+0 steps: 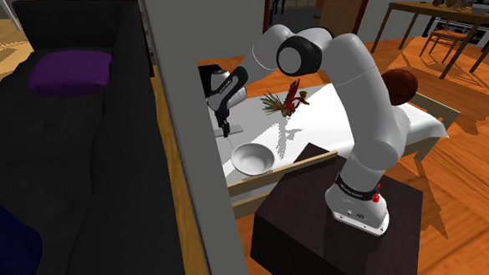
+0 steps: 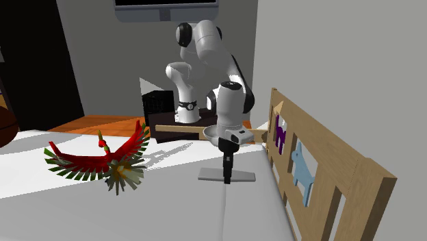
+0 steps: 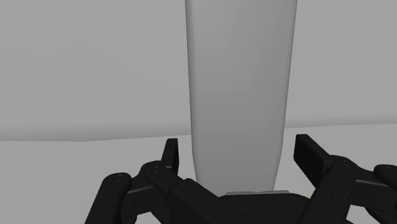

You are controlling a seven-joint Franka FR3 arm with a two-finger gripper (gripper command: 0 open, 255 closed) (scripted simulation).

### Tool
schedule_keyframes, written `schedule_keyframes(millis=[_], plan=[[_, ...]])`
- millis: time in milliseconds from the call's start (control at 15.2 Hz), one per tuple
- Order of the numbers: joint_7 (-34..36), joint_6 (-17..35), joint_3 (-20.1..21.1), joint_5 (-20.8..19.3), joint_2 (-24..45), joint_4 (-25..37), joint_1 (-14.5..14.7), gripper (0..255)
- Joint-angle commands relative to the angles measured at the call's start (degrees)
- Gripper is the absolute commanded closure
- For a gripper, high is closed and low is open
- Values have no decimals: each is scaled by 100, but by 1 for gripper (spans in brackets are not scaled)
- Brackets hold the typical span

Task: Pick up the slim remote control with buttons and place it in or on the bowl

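Presently the remote (image 2: 241,175) lies flat on the white surface (image 2: 137,212), a slim slab drawn plain grey; in the wrist view it runs as a long pale strip (image 3: 242,89) straight away from the hand; gripper (image 2: 226,179) stands upright directly over it, down at the slab's level; claw spread, one black finger (image 3: 170,154) on each side of the remote, narrow gaps showing at both edges, so nothing pinched; remote not lifted; whether the fingertips touch the surface cannot be told

Bowl (image 1: 253,158) white, upright, on the same surface near the gripper (image 1: 222,131), apart from it, on the side nearer the stand (image 1: 321,230); wooden rail (image 1: 281,169) runs just beside the bowl along the surface's edge

Red bird toy (image 2: 102,161) with green-tipped wings spread, on the surface well to the second exterior view's left of the remote; wooden panel (image 2: 321,171) with blue and purple animal shapes stands along that view's right; arm (image 1: 358,78) arches from the stand over the surface
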Motion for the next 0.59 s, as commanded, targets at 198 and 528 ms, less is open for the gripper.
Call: schedule_keyframes(millis=[198,528], plan=[[0,0,0,0,-1,-1,0,255],[0,-1,0,0,-1,-1,0,255]])
